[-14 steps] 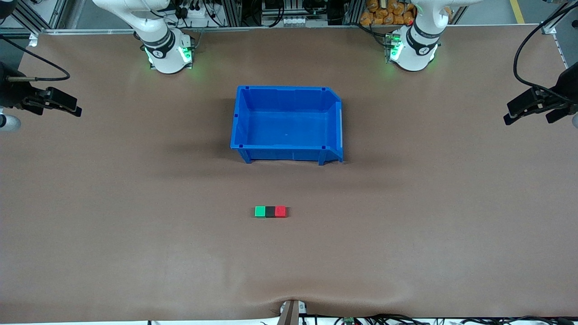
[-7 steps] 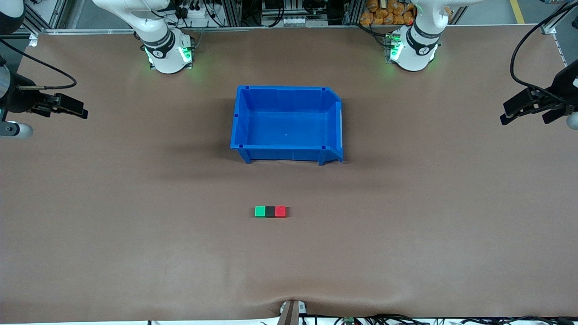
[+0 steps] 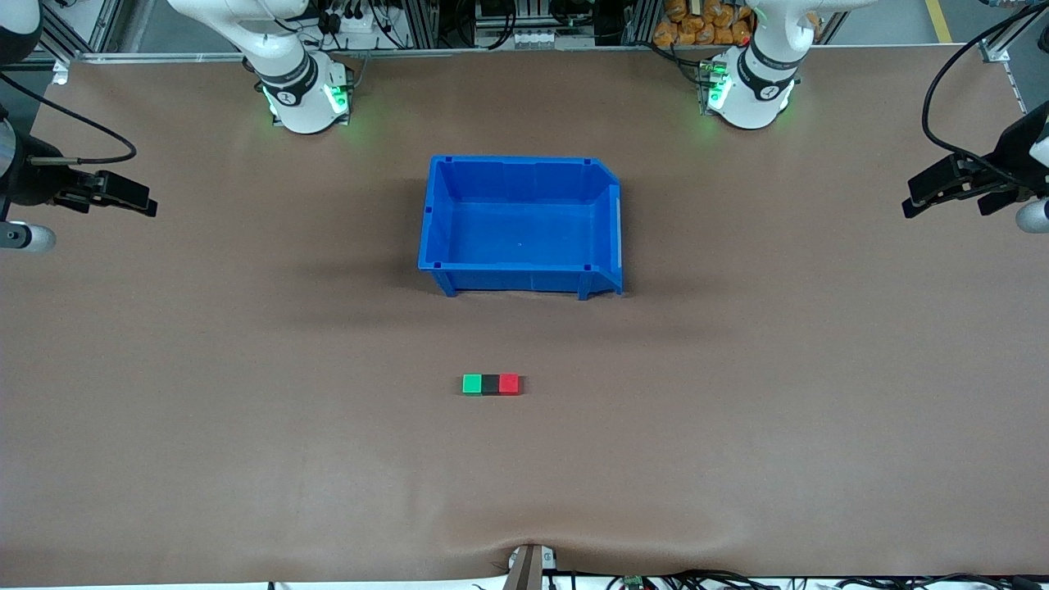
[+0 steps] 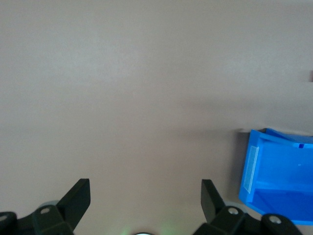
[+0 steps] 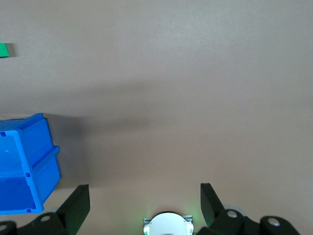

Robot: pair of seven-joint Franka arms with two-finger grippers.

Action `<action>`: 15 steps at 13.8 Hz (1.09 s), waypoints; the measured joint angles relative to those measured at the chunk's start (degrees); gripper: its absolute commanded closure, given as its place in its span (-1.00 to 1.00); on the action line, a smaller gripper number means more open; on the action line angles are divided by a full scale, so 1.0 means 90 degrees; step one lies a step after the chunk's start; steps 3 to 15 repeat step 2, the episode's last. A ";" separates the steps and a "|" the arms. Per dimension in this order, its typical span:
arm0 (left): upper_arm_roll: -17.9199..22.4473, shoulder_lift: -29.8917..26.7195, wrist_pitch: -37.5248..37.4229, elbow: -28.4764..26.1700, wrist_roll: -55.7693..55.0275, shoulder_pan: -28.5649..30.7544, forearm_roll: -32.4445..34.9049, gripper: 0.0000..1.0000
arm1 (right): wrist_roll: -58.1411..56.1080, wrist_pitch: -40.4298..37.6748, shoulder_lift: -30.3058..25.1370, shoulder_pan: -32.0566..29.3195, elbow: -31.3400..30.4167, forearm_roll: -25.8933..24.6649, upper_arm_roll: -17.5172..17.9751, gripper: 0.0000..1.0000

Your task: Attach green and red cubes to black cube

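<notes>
On the bench (image 3: 246,459), green cube (image 3: 472,383), black cube (image 3: 490,384), red cube (image 3: 509,383) are sitting joined.
Left claw (image 3: 951,190) and right claw (image 3: 111,193), both spread, are drifting slightly at the ends — looks finished.

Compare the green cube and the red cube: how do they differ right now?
The green cube touches the black cube on the side toward the right arm's end; the red cube touches it toward the left arm's end. Colour differs. Both look equal in size, resting flat in one row.
</notes>
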 measured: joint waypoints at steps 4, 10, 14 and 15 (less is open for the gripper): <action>-0.0009 0.0000 -0.0022 0.0000 0.0163 -0.0001 0.0064 -1.00 | 0.0001 0.0028 0.0018 0.0000 0.0000 0.0000 -0.0001 -1.00; -0.0009 0.0000 -0.0022 0.0000 0.0163 -0.0001 0.0064 -1.00 | 0.0001 0.0028 0.0018 0.0000 0.0000 0.0000 -0.0001 -1.00; -0.0009 0.0000 -0.0022 0.0000 0.0163 -0.0001 0.0064 -1.00 | 0.0001 0.0028 0.0018 0.0000 0.0000 0.0000 -0.0001 -1.00; -0.0009 0.0000 -0.0022 0.0000 0.0163 -0.0001 0.0064 -1.00 | 0.0001 0.0028 0.0018 0.0000 0.0000 0.0000 -0.0001 -1.00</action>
